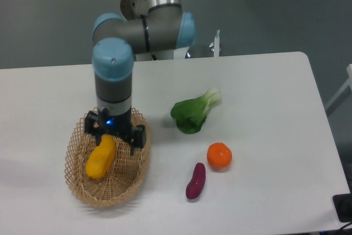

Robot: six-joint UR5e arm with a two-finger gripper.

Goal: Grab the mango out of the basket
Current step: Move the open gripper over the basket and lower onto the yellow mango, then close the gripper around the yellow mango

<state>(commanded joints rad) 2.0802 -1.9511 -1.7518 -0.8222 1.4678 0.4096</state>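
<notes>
Gripper (114, 137) hung over the basket (77, 188), jaws spread wide. Its fingers were still well above the mango.

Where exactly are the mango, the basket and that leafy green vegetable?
mango (99, 159): fixed camera view, middle of its yellow body.
basket (110, 199): fixed camera view, near woven rim.
leafy green vegetable (190, 116): fixed camera view, dark green leaves.

A leafy green vegetable (193, 113) lies right of the fingers; the orange (219, 155) and purple sweet potato (196, 180) sit farther right, nearer the camera.
</notes>
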